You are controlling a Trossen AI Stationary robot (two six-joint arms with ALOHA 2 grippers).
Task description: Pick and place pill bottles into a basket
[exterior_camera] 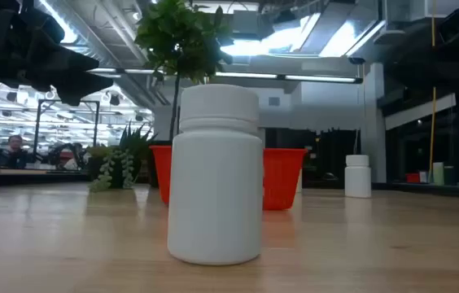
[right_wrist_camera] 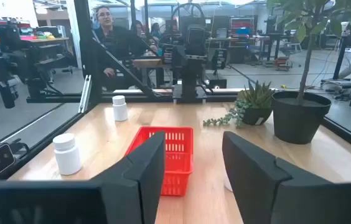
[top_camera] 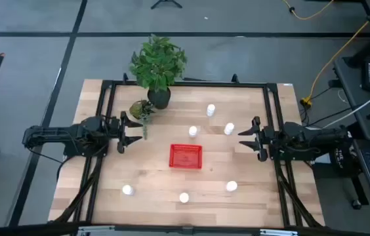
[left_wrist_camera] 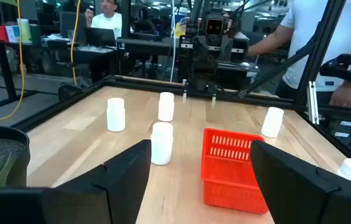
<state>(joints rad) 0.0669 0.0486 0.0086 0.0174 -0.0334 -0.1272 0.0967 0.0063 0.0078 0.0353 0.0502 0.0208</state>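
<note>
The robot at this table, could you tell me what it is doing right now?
Nothing is being handled yet. Six pill bottles stand scattered on the table around the red basket, which looks empty. The left gripper waits open at the table's left side near the plants, and the right gripper waits open at the right side. Neither touches a bottle.

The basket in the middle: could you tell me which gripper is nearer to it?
Left, slightly. The right gripper sits off the basket's right side; the left gripper waits off its left side, near the plants.
</note>
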